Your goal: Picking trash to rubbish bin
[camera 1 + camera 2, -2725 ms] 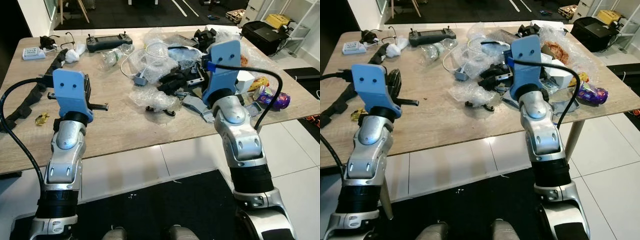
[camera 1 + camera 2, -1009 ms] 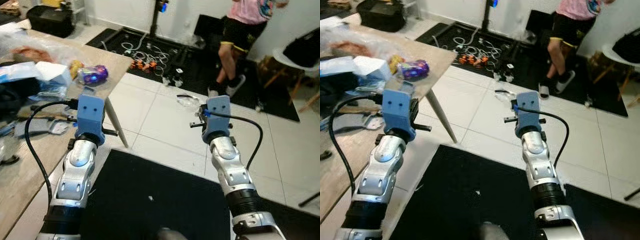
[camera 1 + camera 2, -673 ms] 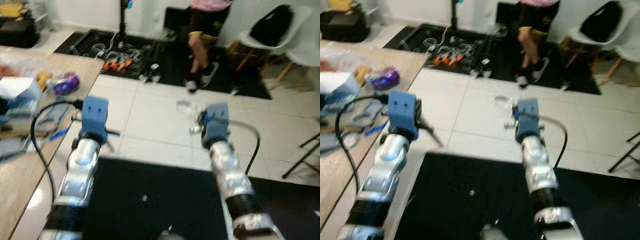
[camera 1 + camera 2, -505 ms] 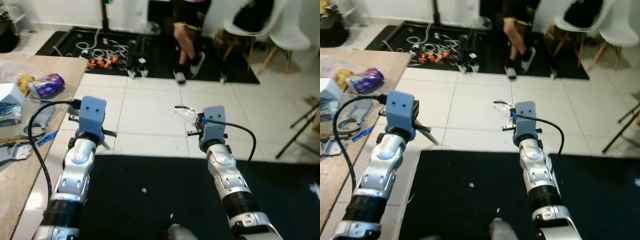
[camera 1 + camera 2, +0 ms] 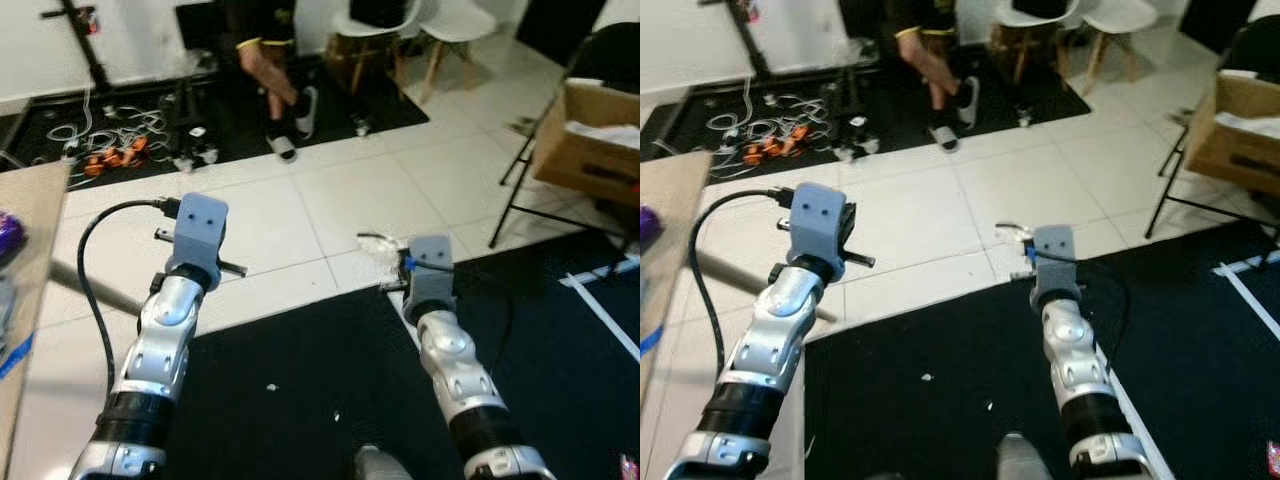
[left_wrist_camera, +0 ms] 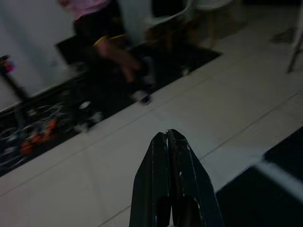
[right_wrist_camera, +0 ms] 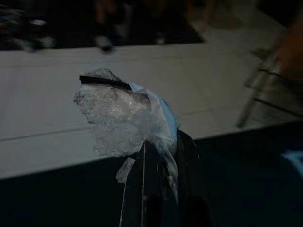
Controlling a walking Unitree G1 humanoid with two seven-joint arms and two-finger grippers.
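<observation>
Bubble wrap pinched in right pincer; left pincer closed, empty

Two silver jointed arms, blue wrist housings with screws, black cables, black-fingered claws

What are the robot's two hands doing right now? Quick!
Left gripper: shut, holding nothing.
Right gripper: shut on a crumpled plastic wrap.
</observation>
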